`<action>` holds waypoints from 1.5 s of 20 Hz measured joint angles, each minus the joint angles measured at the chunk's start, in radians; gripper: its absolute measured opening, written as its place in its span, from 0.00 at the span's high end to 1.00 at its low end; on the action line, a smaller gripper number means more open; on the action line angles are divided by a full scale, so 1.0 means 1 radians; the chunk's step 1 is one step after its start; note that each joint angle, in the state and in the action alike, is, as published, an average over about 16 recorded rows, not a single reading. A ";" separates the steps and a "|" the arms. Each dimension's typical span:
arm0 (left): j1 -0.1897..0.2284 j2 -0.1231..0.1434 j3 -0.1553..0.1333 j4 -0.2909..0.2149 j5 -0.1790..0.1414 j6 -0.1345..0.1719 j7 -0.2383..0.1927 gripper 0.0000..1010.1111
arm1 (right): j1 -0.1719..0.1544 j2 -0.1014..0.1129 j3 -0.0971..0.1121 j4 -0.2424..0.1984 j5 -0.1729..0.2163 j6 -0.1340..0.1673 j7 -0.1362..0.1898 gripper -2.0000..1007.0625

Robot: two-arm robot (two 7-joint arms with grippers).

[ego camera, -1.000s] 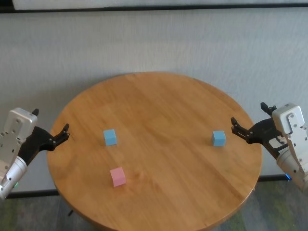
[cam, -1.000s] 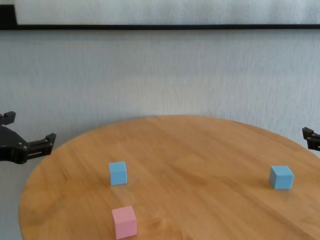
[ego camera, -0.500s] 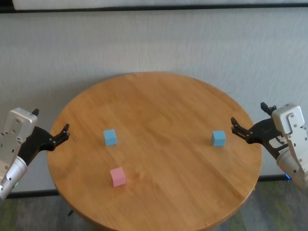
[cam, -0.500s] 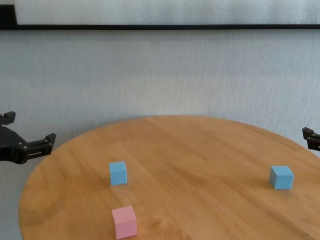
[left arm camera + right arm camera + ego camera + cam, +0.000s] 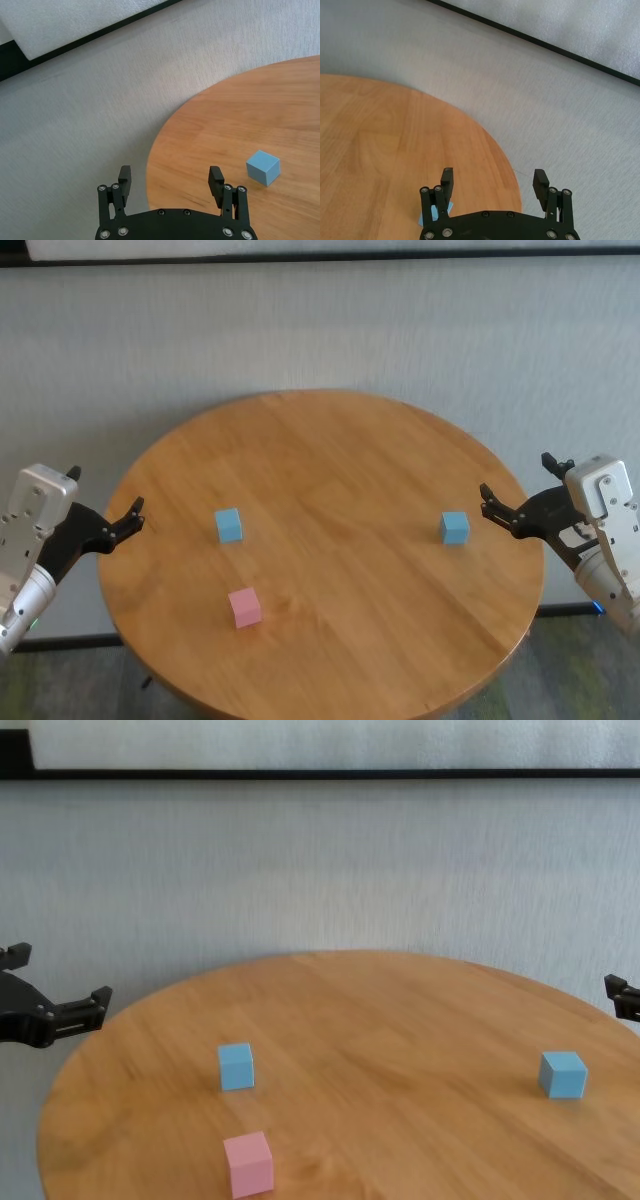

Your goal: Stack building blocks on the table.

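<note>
**Nothing has moved; three cubes lie apart, both pincers spread**

Compared with a second ago, blocks and arms sit unchanged. The right wrist view alone shows the right-hand blue cube (image 5: 436, 216) peeking from behind a finger (image 5: 447, 181) of the right gripper (image 5: 520, 492), whose jaws are spread at the table's (image 5: 340, 450) right edge. The left gripper (image 5: 102, 490), equally spread, hovers off the left edge, with the left-hand blue cube (image 5: 229, 525) inboard of it. The pink cube (image 5: 244, 607) lies nearer the front edge.
</note>
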State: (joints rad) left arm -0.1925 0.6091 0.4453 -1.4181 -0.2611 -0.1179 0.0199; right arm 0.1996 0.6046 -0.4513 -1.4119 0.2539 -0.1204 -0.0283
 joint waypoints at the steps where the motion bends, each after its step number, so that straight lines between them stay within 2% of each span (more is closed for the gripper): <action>1: 0.004 0.003 -0.003 -0.004 -0.004 0.001 -0.005 0.01 | 0.000 0.000 0.000 0.000 0.000 0.000 0.000 0.00; 5: 0.030 0.027 -0.023 -0.030 -0.043 0.005 -0.058 0.01 | 0.000 0.000 0.000 0.000 0.000 0.000 0.000 0.00; 9: 0.069 0.069 -0.050 -0.069 -0.117 0.008 -0.161 0.01 | 0.000 0.000 0.000 0.000 0.000 0.000 0.000 0.00; 14: 0.116 0.131 -0.078 -0.111 -0.228 -0.001 -0.353 0.01 | 0.000 0.000 0.000 0.000 0.000 0.000 0.000 0.00; 16: 0.122 0.151 -0.078 -0.115 -0.264 -0.012 -0.439 0.01 | 0.000 0.000 0.000 0.000 0.000 0.000 0.000 0.00; 19: 0.113 0.164 -0.067 -0.097 -0.302 -0.032 -0.569 0.01 | 0.000 0.000 0.000 0.000 0.000 0.000 0.000 0.00; 22: 0.077 0.156 -0.041 -0.047 -0.313 -0.054 -0.678 0.01 | 0.000 0.000 0.000 0.000 0.000 0.000 0.000 0.00; 25: 0.021 0.127 -0.005 0.027 -0.299 -0.074 -0.765 0.01 | 0.000 0.000 0.000 0.000 0.000 0.000 0.000 0.00; 27: -0.021 0.102 0.020 0.083 -0.283 -0.086 -0.812 0.01 | 0.000 0.000 0.000 0.000 0.000 0.000 0.000 0.00; 30: -0.084 0.059 0.054 0.167 -0.254 -0.098 -0.859 0.01 | 0.000 0.000 0.000 0.000 0.000 0.000 0.000 0.00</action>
State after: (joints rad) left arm -0.2761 0.6678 0.4996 -1.2506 -0.5151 -0.2155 -0.8393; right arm 0.1996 0.6047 -0.4514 -1.4119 0.2539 -0.1205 -0.0282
